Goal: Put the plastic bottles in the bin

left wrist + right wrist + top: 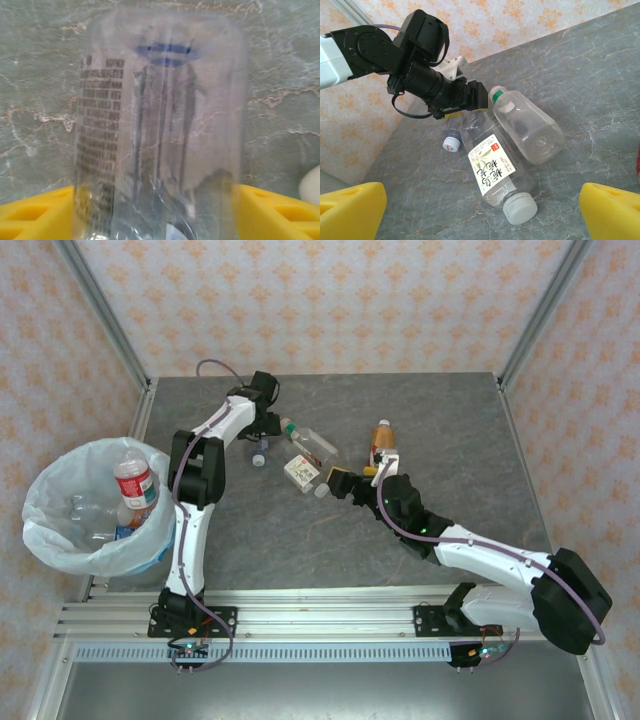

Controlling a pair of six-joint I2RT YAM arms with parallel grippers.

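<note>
Peach floral wallpaper (330,300) encloses a grey marbled table (450,420).

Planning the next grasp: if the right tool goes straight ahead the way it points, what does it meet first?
Likely the white-capped labelled bottle, its cap nearest the right tool; depth is hard to judge.

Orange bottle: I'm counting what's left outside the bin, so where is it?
Top external view: the orange bottle is on the table, right of centre, just beyond the right gripper.
</note>
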